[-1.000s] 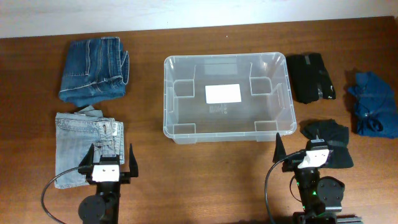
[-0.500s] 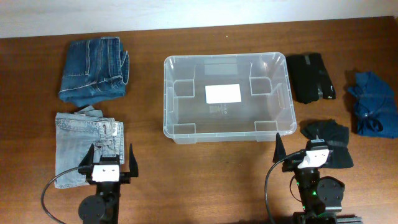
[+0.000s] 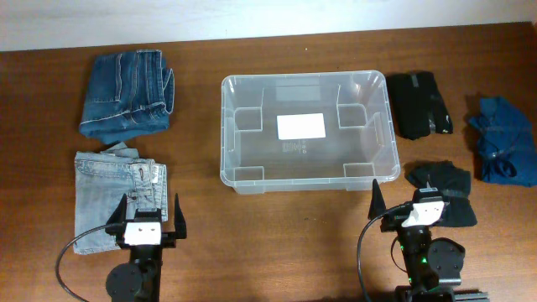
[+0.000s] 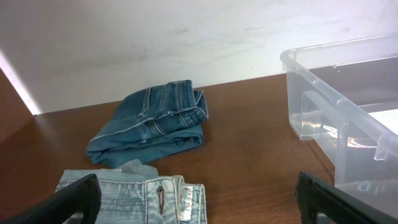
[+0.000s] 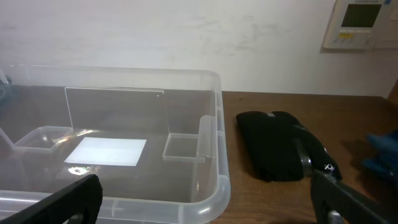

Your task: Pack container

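Note:
The clear plastic container [image 3: 304,130] stands empty mid-table, a white label [image 3: 300,126] on its bottom; it also shows in the left wrist view [image 4: 348,124] and the right wrist view [image 5: 205,180]. Folded dark blue jeans [image 3: 127,102] lie far left, also in the left wrist view [image 4: 149,121]. Light blue jeans [image 3: 113,197] lie in front of them. A black folded garment [image 3: 421,104] lies right of the container. My left gripper [image 3: 151,216] is open and empty at the near left, over the light jeans' edge. My right gripper [image 3: 411,205] is open and empty at the near right.
A crumpled black garment [image 3: 445,189] lies by my right gripper. A dark blue garment [image 3: 505,138] lies at the far right edge. A white wall with a control panel [image 5: 360,22] stands behind the table.

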